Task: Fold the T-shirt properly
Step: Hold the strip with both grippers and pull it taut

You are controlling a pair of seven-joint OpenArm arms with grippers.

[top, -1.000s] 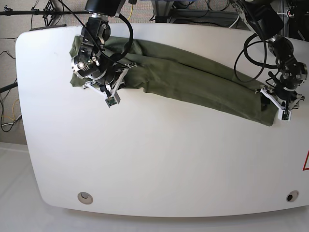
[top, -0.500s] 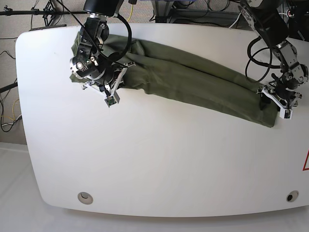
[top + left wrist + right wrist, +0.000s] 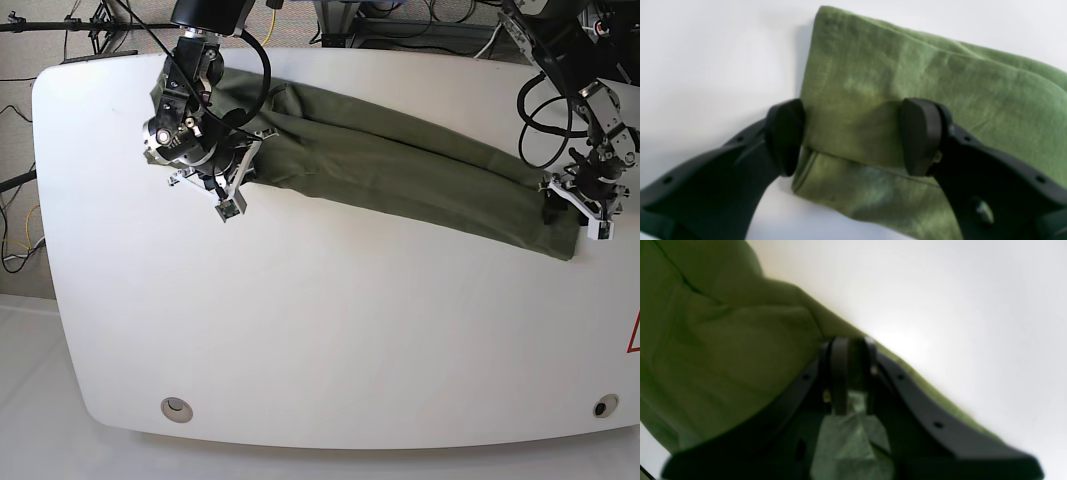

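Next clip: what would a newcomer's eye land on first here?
The olive T-shirt, folded into a long band slanting across the far half of the white table. An arm sits at each end: the right gripper is pinched shut on cloth at the base view's left end, while the left gripper straddles the folded edge at the other end, jaws apart.

Looks like a robotics lab setup to me. You've got a plain white counter [image 3: 300, 340] with rounded corners, and bundles of cables [image 3: 400, 25] plus metal stands [image 3: 60, 25] behind it.
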